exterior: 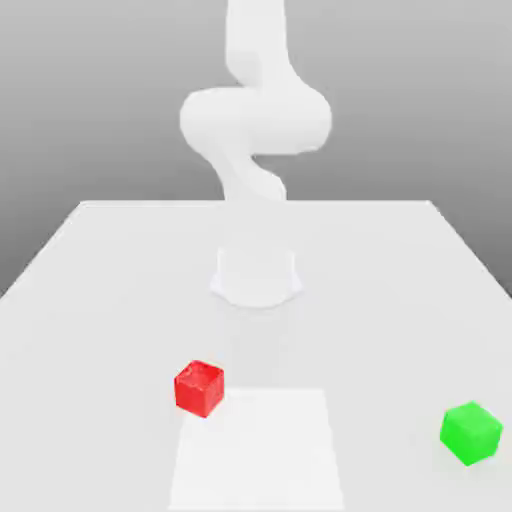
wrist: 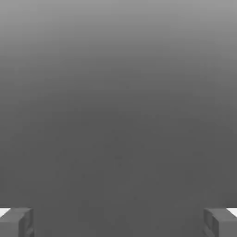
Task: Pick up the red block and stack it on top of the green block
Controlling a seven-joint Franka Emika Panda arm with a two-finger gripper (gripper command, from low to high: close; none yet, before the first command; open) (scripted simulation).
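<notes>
Red block (exterior: 199,387) rests on the bench (exterior: 90,290) at lower centre-left; green block (exterior: 470,432) at lower right, well apart; hand (wrist: 118,222) spread wide, empty; descend centred over red, fingers square to its faces.

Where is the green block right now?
In the exterior view, the green block sits on the white table near the front at the view's right, well apart from the red block, which sits toward the left.

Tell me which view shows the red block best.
Exterior view: the red block sits whole on the table, far apart from the green block. The hand view gives nothing of it, just two spread fingers against grey background.
</notes>
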